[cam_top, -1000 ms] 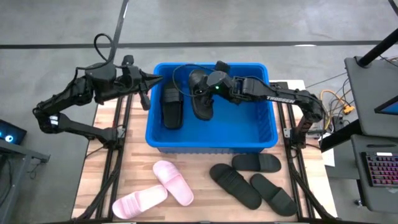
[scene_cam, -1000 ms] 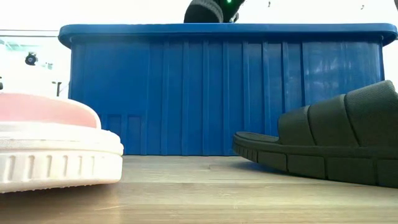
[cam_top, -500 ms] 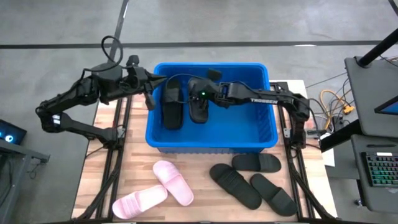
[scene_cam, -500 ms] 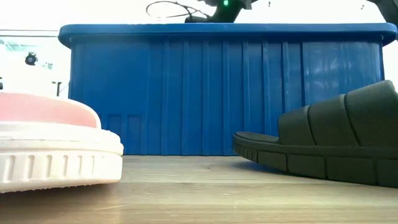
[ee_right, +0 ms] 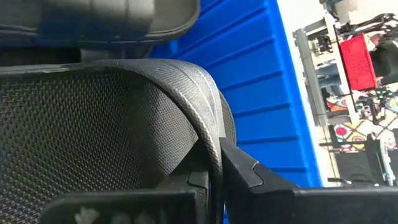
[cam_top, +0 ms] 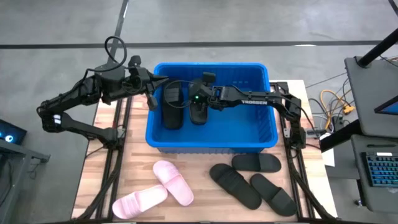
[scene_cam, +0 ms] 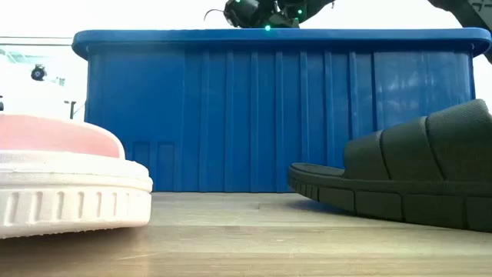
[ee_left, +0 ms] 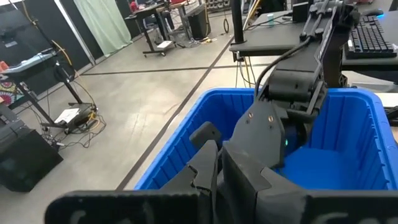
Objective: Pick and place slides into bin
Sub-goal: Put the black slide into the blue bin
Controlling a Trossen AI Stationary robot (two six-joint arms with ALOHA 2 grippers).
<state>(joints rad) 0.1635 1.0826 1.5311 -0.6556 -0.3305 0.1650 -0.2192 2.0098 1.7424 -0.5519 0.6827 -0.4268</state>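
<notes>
The blue bin (cam_top: 261, 134) stands at the table's far middle; its near wall (scene_cam: 231, 115) fills the low view. One black slide (cam_top: 172, 109) lies on the bin's floor. A second black slide (cam_top: 199, 114) is beside it, with my right gripper (cam_top: 200, 99) shut on it inside the bin. My left gripper (cam_top: 158, 79) is shut on nothing, above the bin's far left corner. Two pink slides (cam_top: 173, 182) (cam_top: 138, 202) and three black slides (cam_top: 256, 162) (cam_top: 235, 185) (cam_top: 272, 193) lie on the table in front of the bin. My right gripper pinches the rim of the black slide's sole (ee_right: 208, 149) between its two fingers (ee_right: 249, 174), at the slide's far end. The fingers slant down from the table's right side. The slide hangs low inside the bin; whether it touches the floor cannot be told.
The low view shows a pink slide (scene_cam: 61, 177) close on one side and a black slide (scene_cam: 407, 177) on the other, both before the bin. A dark desk with a keyboard (cam_top: 379, 168) stands past the table's right edge.
My right gripper has sunk into the bin and gone toward the table's left edge, rolling a little, with the black slide still held. The slide now sits lower, close beside the slide on the bin's floor.
</notes>
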